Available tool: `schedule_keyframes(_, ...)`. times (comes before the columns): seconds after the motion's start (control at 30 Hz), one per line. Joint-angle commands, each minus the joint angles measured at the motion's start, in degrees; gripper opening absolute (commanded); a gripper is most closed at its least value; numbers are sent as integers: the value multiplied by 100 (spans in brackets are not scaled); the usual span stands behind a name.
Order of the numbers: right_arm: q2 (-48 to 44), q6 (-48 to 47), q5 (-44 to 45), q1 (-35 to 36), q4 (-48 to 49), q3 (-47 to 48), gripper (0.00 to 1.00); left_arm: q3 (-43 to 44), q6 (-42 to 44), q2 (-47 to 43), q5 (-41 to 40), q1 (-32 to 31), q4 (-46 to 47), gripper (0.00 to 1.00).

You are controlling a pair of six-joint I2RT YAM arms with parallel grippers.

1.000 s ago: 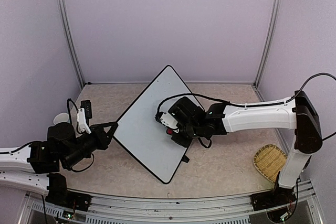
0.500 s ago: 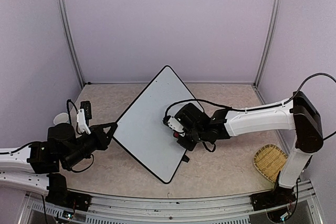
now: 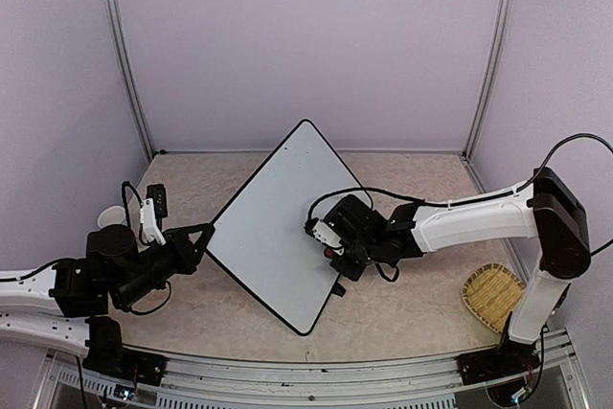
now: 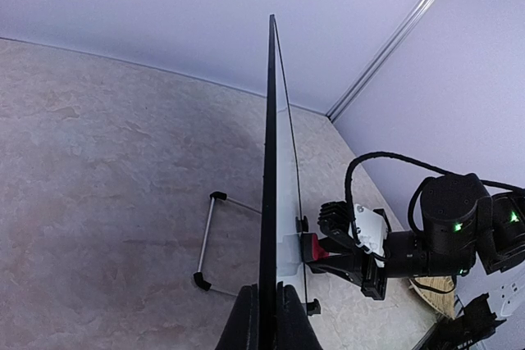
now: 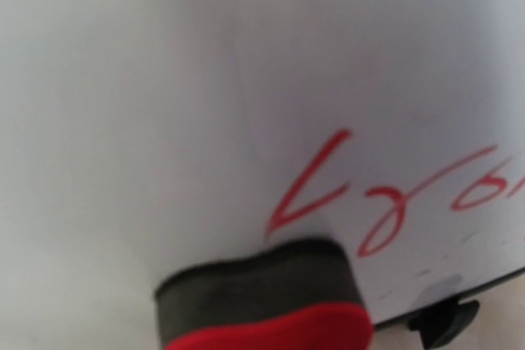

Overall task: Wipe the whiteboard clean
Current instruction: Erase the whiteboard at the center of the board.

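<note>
While the whiteboard (image 3: 273, 227) stands tilted mid-frame in the top view, it reads as a white diamond with a thin black frame and rounded corners.

Right wrist view: red writing (image 5: 328, 186) sits lower right on the board face. The strokes are loose and I can't read them.

Left fingers (image 3: 204, 234) are clenched on the board's left corner. The left wrist view shows them pinching the frame edge-on at bottom center (image 4: 267, 309).

Right fingers (image 3: 332, 252) are grasping an eraser (image 5: 262, 305) with a red body. Its dark felt is pressed on the face just under the leftmost stroke.

Hidden or cut off:
- The right fingers themselves are out of the right wrist frame, and the eraser is cropped at the bottom edge.
- In the top view the right wrist covers the writing.
- The left wrist view sees the board only as a black line, so the face is barely visible.

Wire stand (image 4: 209, 239) sits behind the board on the counter (image 3: 402, 179).

Edges and room:
- The board's lowest corner is near the bottom edge of the counter.
- Woven basket (image 3: 492, 296) is lower right, well apart from the board.
- Bare counter shows between board and basket, and at upper right of the board.
</note>
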Motion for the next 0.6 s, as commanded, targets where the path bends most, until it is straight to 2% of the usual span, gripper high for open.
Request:
schedule_keyframes(0.0, 77, -23, -221, -23, 44, 408, 21, -155, 329, 166, 649, -114, -420, 0)
schedule_keyframes(0.33, 498, -75, 41, -22, -329, 1612, 21, -158, 304, 143, 675, -117, -432, 0)
schedule_keyframes(0.57, 542, 30, 143, -16, -439, 1295, 21, -195, 306, 55, 649, -116, -455, 0)
